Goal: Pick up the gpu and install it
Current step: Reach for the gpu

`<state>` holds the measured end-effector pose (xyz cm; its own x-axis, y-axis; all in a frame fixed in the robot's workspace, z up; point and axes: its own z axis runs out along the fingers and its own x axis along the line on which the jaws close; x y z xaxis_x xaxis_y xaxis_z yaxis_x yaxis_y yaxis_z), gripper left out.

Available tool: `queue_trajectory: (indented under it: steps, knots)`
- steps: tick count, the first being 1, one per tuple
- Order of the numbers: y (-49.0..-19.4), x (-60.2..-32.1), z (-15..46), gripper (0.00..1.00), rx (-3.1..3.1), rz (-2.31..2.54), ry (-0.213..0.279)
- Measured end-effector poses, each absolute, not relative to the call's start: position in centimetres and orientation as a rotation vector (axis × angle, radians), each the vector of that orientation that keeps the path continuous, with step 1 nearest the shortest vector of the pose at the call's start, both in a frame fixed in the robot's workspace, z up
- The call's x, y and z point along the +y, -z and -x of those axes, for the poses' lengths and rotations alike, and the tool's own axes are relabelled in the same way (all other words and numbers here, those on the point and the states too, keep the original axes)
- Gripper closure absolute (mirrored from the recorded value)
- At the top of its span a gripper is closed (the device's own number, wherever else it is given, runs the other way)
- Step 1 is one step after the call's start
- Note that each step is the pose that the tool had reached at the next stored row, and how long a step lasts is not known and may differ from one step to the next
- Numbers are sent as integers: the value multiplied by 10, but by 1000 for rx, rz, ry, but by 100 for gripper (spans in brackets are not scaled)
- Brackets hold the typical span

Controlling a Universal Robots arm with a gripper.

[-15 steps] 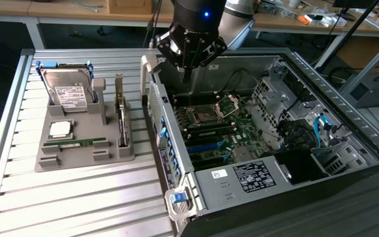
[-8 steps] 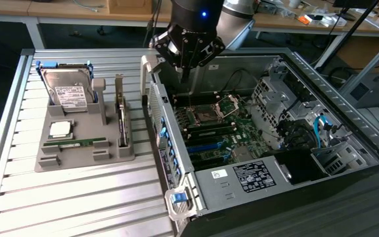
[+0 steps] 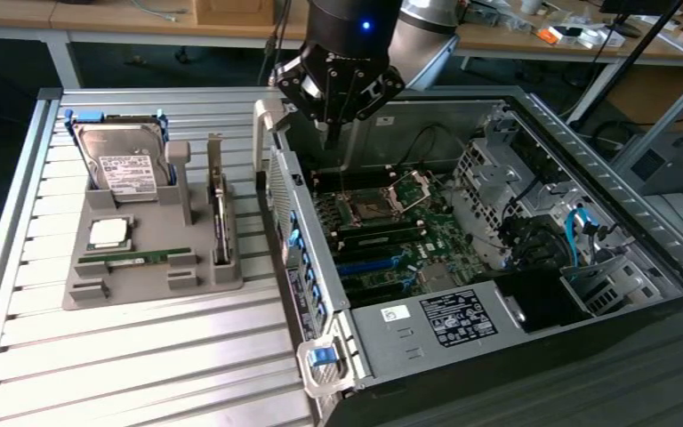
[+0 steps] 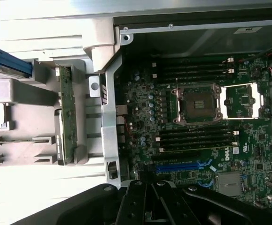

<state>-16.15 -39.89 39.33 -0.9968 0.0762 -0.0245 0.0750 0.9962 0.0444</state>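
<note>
The gpu [image 3: 218, 213] stands on edge in a slot of the grey holder [image 3: 140, 280], its silver bracket pointing up and its green board [image 4: 66, 117] seen edge-on. My gripper [image 3: 333, 142] hangs above the open computer case, over the motherboard [image 3: 401, 240] near the case's wall, to the exterior view's right of the gpu and apart from it. Its black fingers [image 4: 140, 206] are pressed together, shut on nothing. A blue expansion slot [image 4: 182, 166] lies on the board well below the fingers.
The holder also carries a silver hard drive [image 3: 122, 165], a square processor [image 3: 109, 233] and a narrow memory stick [image 3: 140, 259]. The case [image 3: 626, 240] has tall walls, a drive cage and cables. An empty processor socket [image 4: 196, 103] sits mid-board. Slatted table surface [image 3: 140, 356] lies in front.
</note>
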Motion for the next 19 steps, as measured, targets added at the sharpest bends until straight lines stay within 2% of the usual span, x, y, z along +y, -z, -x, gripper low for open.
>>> queue_trajectory:
  steps: [19]
  knots:
    - [-393, -399, 165, 89, 3112, -118, -68]
